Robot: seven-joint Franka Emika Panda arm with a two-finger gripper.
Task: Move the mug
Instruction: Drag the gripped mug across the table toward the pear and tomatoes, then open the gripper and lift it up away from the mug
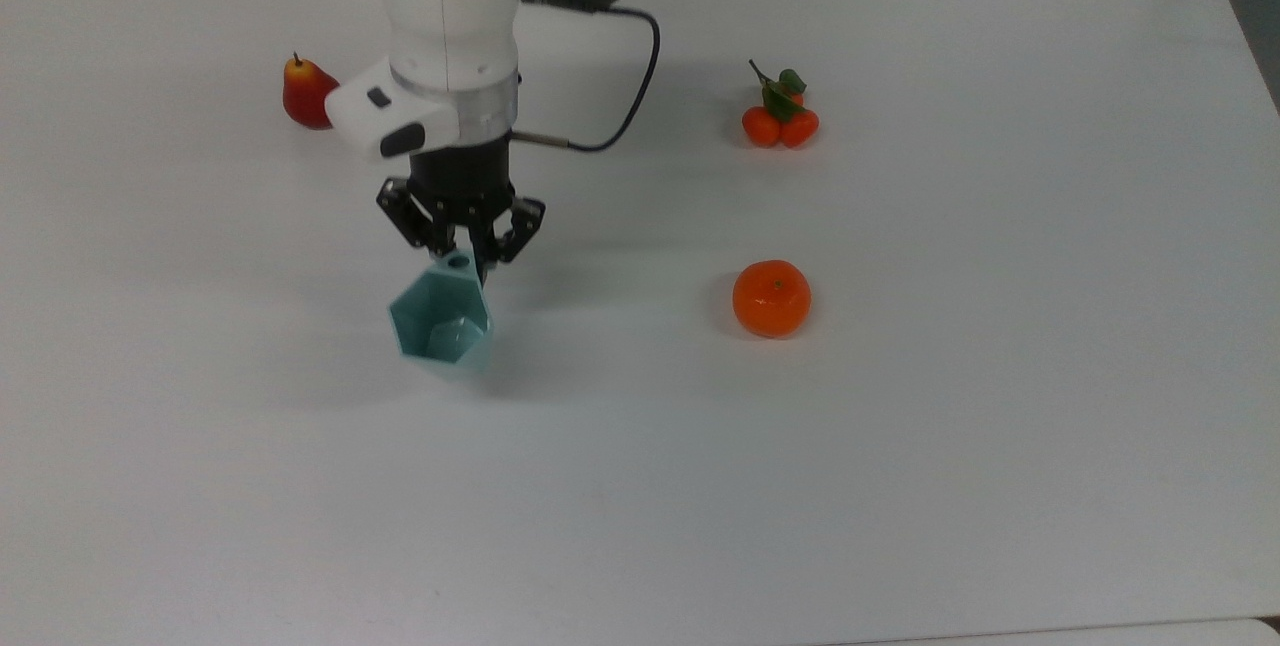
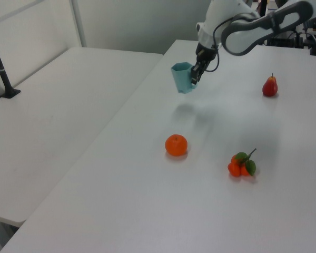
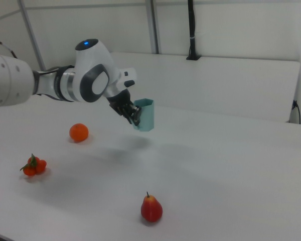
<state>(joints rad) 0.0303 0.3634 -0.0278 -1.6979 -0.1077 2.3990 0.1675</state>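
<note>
Teal mug (image 1: 441,324) airborne above table (image 1: 900,426), gripper (image 1: 462,256) pinched on handle tab at mug's 12 o'clock in top view — carry level, slow; orange (image 1: 771,298) lies toward 3 o'clock, 1 obstacle.

The gripper (image 1: 462,254) was clamped on the tab handle of the mug (image 1: 439,324). The mug's hexagonal rim faced the camera. On the table (image 1: 1000,426) sat an orange (image 1: 771,298), a pear (image 1: 303,92) and a tangerine cluster (image 1: 779,116).

Top view looks steeply down; left and right views face across the table (image 1: 1000,426).
</note>
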